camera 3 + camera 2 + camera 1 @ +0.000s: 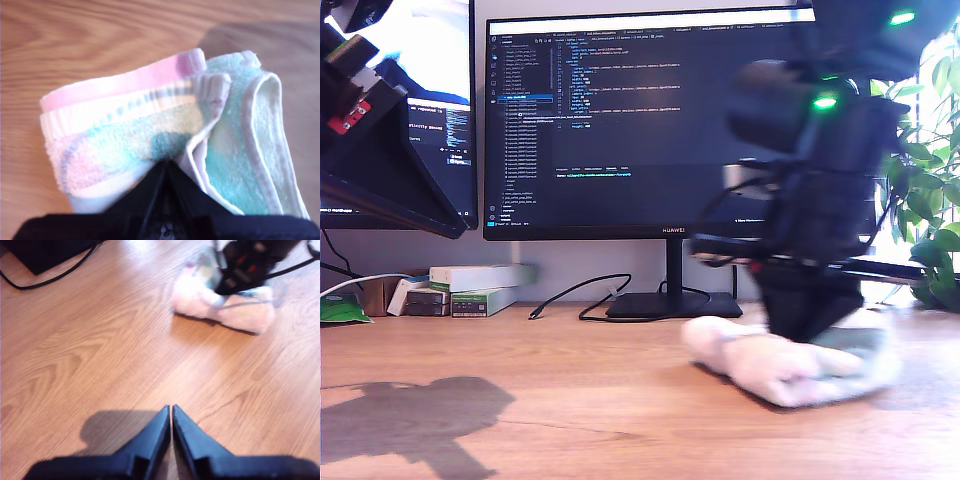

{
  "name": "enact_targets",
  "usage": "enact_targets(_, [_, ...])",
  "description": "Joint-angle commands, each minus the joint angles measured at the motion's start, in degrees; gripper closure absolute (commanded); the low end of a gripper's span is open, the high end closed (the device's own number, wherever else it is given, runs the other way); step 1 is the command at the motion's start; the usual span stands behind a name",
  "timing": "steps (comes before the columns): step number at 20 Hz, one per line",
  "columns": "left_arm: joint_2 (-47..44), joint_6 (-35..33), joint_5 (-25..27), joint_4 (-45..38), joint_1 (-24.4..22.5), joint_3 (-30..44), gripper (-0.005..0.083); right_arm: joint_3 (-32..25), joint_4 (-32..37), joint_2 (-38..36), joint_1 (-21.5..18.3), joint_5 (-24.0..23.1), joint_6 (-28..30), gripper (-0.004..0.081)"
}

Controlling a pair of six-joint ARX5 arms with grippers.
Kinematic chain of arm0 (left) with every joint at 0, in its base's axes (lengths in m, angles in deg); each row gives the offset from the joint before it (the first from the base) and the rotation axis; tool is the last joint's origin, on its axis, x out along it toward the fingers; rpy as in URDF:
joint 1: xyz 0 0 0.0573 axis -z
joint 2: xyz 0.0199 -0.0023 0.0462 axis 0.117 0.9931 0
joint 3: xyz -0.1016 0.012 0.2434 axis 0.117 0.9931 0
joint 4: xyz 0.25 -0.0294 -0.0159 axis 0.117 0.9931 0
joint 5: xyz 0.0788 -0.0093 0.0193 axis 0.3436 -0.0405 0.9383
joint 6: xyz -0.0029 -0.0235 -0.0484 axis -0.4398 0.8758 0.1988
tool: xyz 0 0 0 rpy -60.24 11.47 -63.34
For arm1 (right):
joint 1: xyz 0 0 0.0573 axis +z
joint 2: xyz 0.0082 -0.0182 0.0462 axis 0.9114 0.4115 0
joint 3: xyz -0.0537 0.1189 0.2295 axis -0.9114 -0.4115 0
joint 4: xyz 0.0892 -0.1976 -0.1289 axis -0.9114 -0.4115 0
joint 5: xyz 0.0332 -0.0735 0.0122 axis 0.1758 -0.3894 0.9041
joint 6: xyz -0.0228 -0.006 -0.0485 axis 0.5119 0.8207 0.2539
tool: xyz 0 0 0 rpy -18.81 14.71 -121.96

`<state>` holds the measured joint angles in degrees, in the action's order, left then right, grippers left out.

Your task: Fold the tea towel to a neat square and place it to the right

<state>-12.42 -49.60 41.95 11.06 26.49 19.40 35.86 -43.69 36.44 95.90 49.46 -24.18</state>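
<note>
Right under our second gripper (pixel 167 170), jaws shut, the tea towel (pixel 150 135) lies bundled in loose folds at the exterior view's right. Our first gripper (pixel 171 412) hangs closed and empty. We judge squaring remains

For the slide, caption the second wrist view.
My second gripper presses, shut, on the folded tea towel on the wooden desk.

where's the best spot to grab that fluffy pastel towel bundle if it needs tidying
Probably the loose mint-green flap with the pale hem on the fluffy pastel terry towel: it splays off the folded pink-banded stack. Come from above on that open-edge side, toward the exterior view's right. My second claw sits shut on the towel's top; my first claw is shut over bare wooden desk.
</note>
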Motion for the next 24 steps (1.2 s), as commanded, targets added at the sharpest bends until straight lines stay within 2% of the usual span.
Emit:
enact_targets(1, [-0.2,0.8,-0.1,-0.3,-0.1,1.0,0.0793,-14.7,-10.9,9.0,-2.0,-1.1,-3.0,0.0723])
enact_targets(3, [-0.2,0.9,-1.0,-0.5,-0.1,1.0,0.0793,-16.1,-13.5,5.3,-2.7,-1.2,-3.9,0.0715])
enact_targets(6, [-0.2,1.5,-1.8,-0.7,-0.1,1.0,0.0793,-16.2,-22.9,-0.3,-3.9,-0.9,-4.0,0.0723])
enact_targets(9, [-0.2,1.7,-3.2,-0.9,0.0,1.0,0.0793,-16.2,-28.2,-4.1,-4.9,1.2,-4.2,0.0783])
enact_targets(13, [-0.2,1.7,-3.9,-1.2,0.0,1.0,0.0793,-16.2,-23.1,-8.0,-5.2,2.1,-7.6,0.0783])
enact_targets(17, [-0.2,1.7,-4.6,-1.9,0.0,1.0,0.0793,-15.9,-18.1,-10.3,-5.2,0.5,-10.3,0.0783])
enact_targets(24, [-0.2,1.8,-5.0,-1.9,0.0,1.0,0.0793,-12.2,-18.1,-16.7,-5.2,-3.1,-11.3,0.0783])
